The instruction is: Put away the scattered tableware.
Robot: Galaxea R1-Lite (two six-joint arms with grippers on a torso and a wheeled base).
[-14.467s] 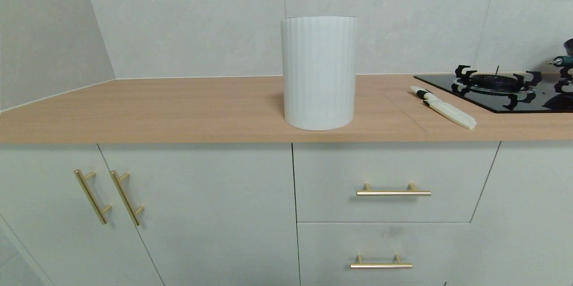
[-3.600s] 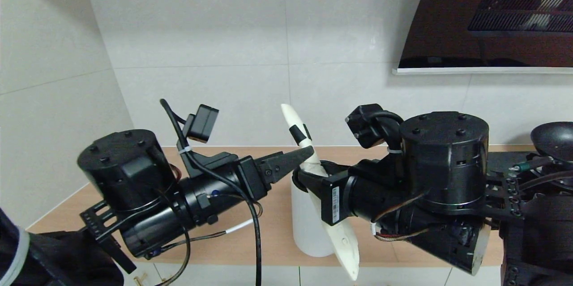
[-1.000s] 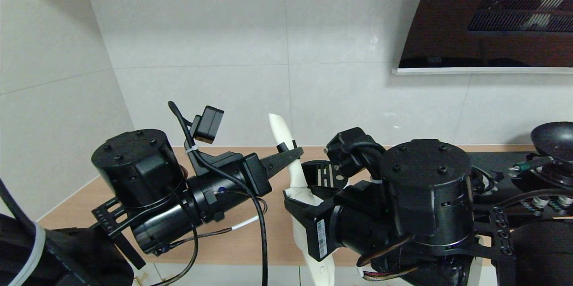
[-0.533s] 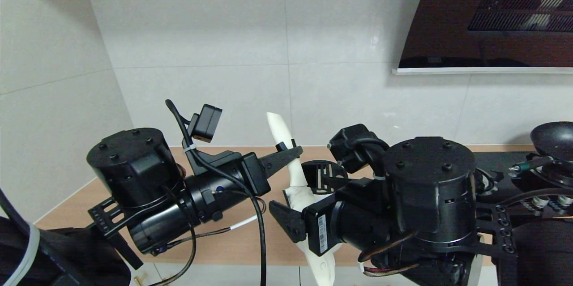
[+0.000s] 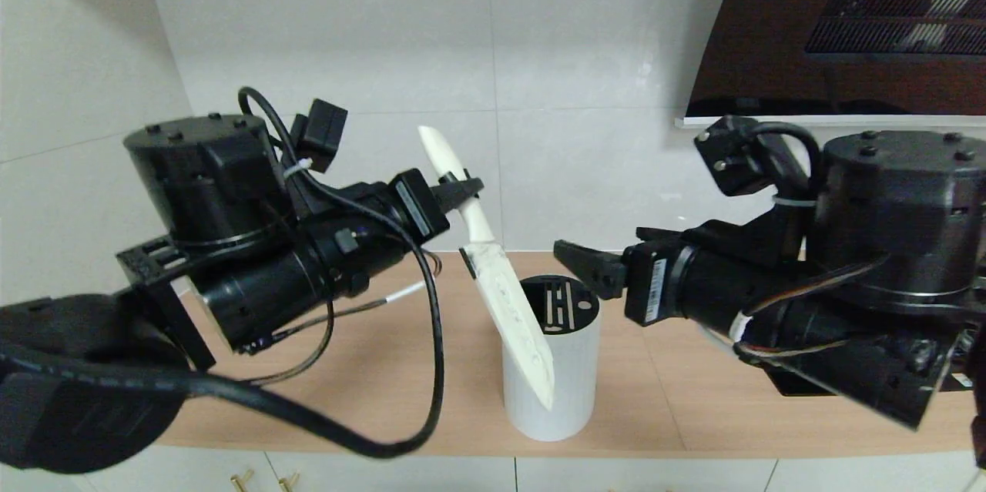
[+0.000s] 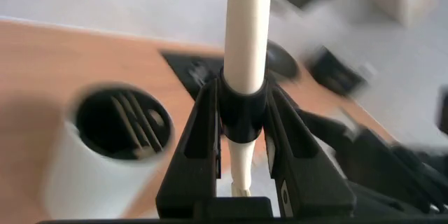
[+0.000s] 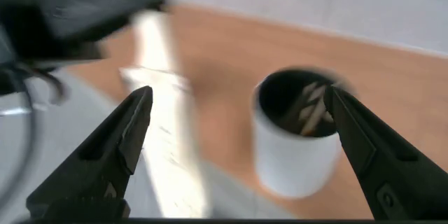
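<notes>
Knife alignment ahead of insertion. The left gripper [image 5: 461,188] is pinching a cream-white knife with a black-banded handle [image 5: 501,299], its fingers pressed together on the band, so the blade is hanging point-down with a slight tilt. A white ribbed cylindrical holder with a black slotted top [image 5: 551,384] is standing on the wooden countertop [image 5: 370,384]. In the head view the blade is crossing in front of the holder's wall and is not sitting in any slot. The high grip is leaving the whole blade free for entry. The right gripper [image 5: 570,255] is hovering beside the holder with its fingers spread, gripping nothing and apparently keeping out of the way. The blade probably needs lifting and centring over a slot.
</notes>
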